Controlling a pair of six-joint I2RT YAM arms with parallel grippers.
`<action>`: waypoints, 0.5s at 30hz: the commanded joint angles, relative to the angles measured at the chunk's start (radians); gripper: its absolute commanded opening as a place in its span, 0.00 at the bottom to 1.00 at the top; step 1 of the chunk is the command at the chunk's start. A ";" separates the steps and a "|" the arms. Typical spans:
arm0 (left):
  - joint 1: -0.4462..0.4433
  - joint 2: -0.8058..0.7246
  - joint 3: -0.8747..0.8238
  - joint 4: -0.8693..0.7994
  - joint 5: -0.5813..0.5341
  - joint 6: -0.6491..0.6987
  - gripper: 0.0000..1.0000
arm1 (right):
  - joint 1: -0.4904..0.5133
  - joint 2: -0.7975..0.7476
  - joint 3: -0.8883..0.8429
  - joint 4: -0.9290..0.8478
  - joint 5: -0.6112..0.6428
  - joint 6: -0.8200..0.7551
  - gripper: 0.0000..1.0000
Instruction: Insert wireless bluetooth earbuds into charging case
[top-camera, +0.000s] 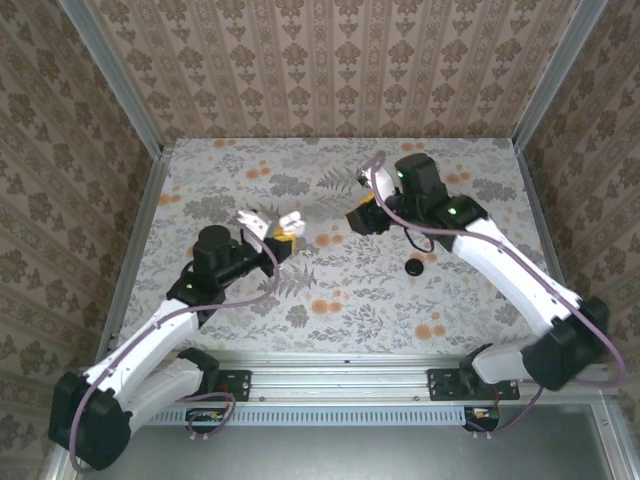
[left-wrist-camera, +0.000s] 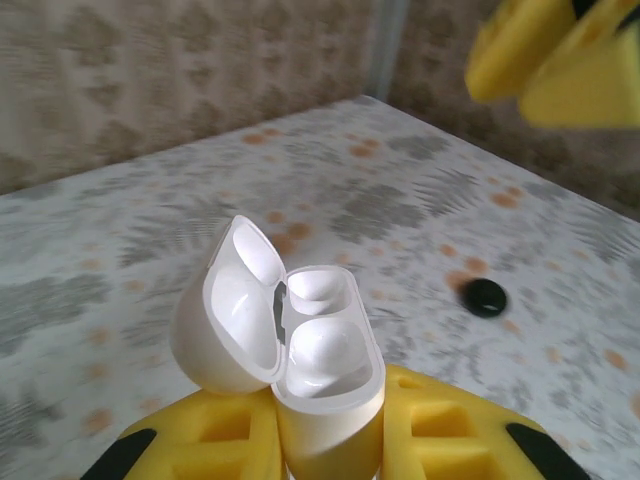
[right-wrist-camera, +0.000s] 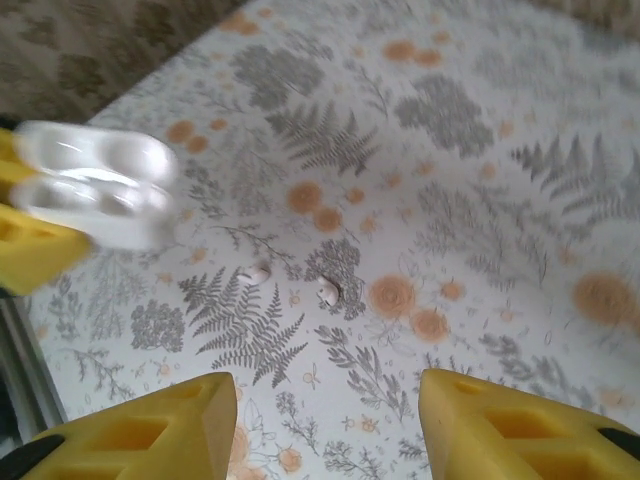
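At the bottom centre of the left wrist view, the left gripper (left-wrist-camera: 330, 445) pinches the small white glossy rounded charging case (left-wrist-camera: 325, 350), lid swung open leftward. Beyond, at centre right, a tiny black rounded disc (left-wrist-camera: 486, 297) lies on the floral table (left-wrist-camera: 120, 250). Nearer than the disc, at upper right, the right gripper (left-wrist-camera: 545, 68) hangs, yellow fingers spread.

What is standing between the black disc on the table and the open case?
Nothing visible: bare table lies between the disc and the charging case, held lid-open, sockets empty, in the left end effector.
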 joint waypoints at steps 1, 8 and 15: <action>0.081 -0.071 -0.022 -0.090 -0.127 -0.104 0.21 | 0.034 0.142 0.116 -0.154 0.076 0.267 0.51; 0.261 -0.152 -0.002 -0.248 -0.198 -0.151 0.21 | 0.170 0.399 0.318 -0.248 0.165 0.679 0.55; 0.350 -0.158 0.010 -0.322 -0.209 -0.144 0.21 | 0.203 0.542 0.361 -0.176 0.148 1.159 0.54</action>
